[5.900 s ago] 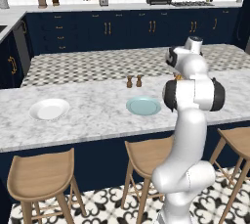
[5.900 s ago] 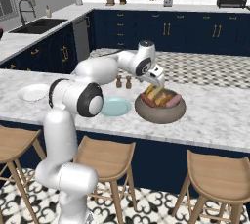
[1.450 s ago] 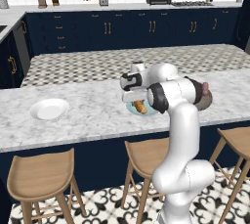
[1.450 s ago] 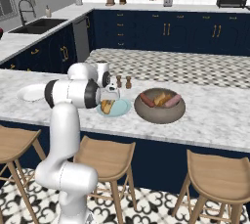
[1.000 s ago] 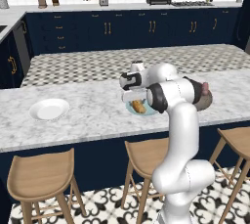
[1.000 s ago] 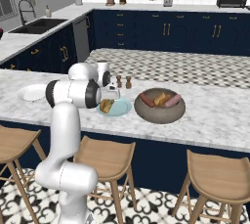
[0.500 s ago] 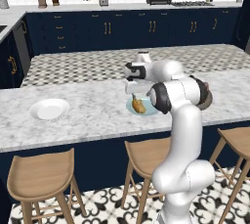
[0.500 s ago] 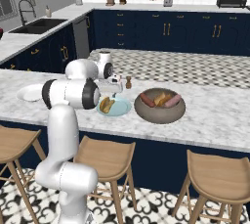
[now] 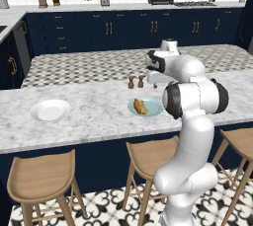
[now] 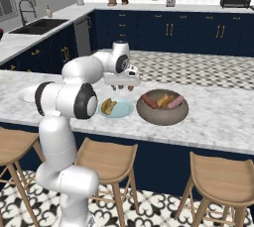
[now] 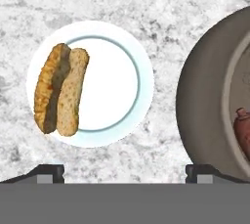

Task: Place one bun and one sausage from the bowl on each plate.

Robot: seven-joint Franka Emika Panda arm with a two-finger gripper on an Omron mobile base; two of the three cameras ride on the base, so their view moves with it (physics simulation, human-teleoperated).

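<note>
Bun (image 11: 61,90) lies at the nine o'clock rim of the blue-green plate (image 11: 117,78), off to the left of the gripper (image 11: 124,173), whose jaws hang spread wide and empty. Sausage (image 10: 149,101) in the bowl (image 10: 162,113) at three o'clock looks like the next pick, calling for a swing across.

1 bun (image 11: 59,89) lies on the plate (image 11: 114,88), beside the bowl (image 10: 162,107) holding sausages (image 10: 150,101).
</note>
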